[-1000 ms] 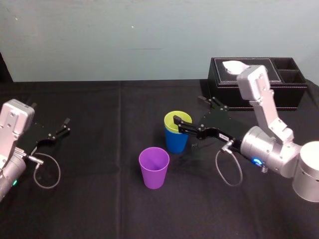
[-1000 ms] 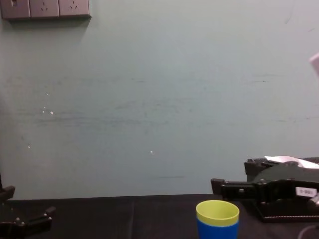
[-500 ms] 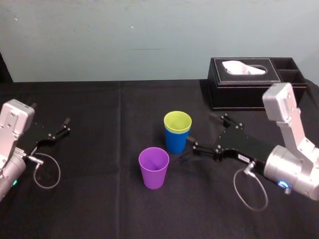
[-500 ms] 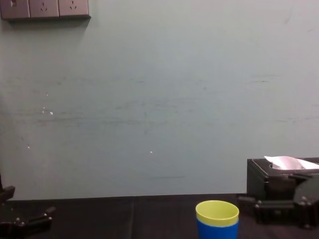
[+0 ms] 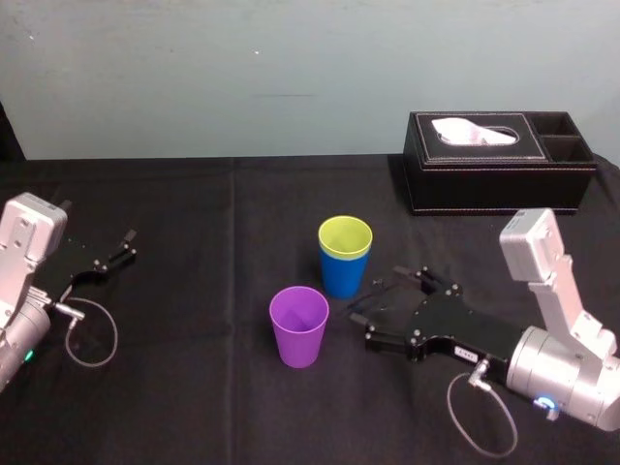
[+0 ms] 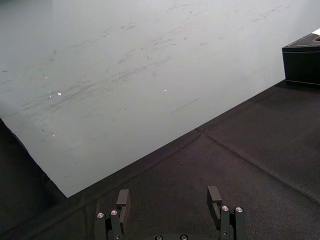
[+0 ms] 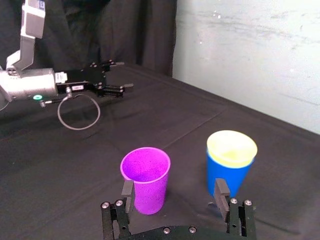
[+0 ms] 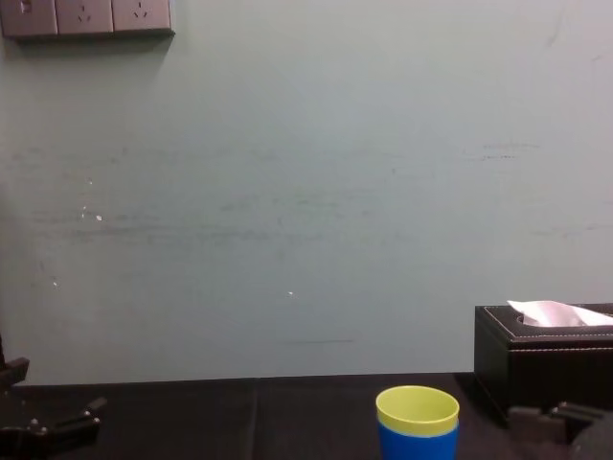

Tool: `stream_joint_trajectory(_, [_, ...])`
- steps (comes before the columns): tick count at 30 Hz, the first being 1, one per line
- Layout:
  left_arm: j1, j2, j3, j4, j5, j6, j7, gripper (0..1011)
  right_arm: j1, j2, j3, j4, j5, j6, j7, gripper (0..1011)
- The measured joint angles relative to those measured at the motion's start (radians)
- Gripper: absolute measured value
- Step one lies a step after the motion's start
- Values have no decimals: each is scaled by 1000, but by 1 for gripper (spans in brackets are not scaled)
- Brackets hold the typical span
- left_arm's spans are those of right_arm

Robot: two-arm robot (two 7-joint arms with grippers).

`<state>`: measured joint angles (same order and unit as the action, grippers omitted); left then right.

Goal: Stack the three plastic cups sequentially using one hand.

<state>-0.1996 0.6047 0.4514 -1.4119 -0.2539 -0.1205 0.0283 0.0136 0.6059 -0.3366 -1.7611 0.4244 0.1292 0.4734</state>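
Black right hand (image 5: 383,308) spread, low, pointing toward purple cup (image 5: 298,329), left hand (image 5: 118,250) spread at far left

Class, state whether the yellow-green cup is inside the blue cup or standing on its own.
Inside: the yellow-green cup sits nested in the blue cup, just its rim showing above.

The table (image 5: 194,387) was draped in a black cloth. Directly on it stood the blue cup (image 5: 342,278), upright, with the yellow-green cup (image 5: 345,237) nested inside it. The purple cup (image 5: 298,334) stood upright at the blue one's 7 o'clock, near but apart. A black tissue box (image 5: 499,179) sat at its 2 o'clock, well apart, by the far edge.
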Motion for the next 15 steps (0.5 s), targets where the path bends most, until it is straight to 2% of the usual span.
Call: stream_joint_trajectory(15, [0,0,0,0,0,0,0,1010,-5,-29,-57,51,-22,-29,-6,1004])
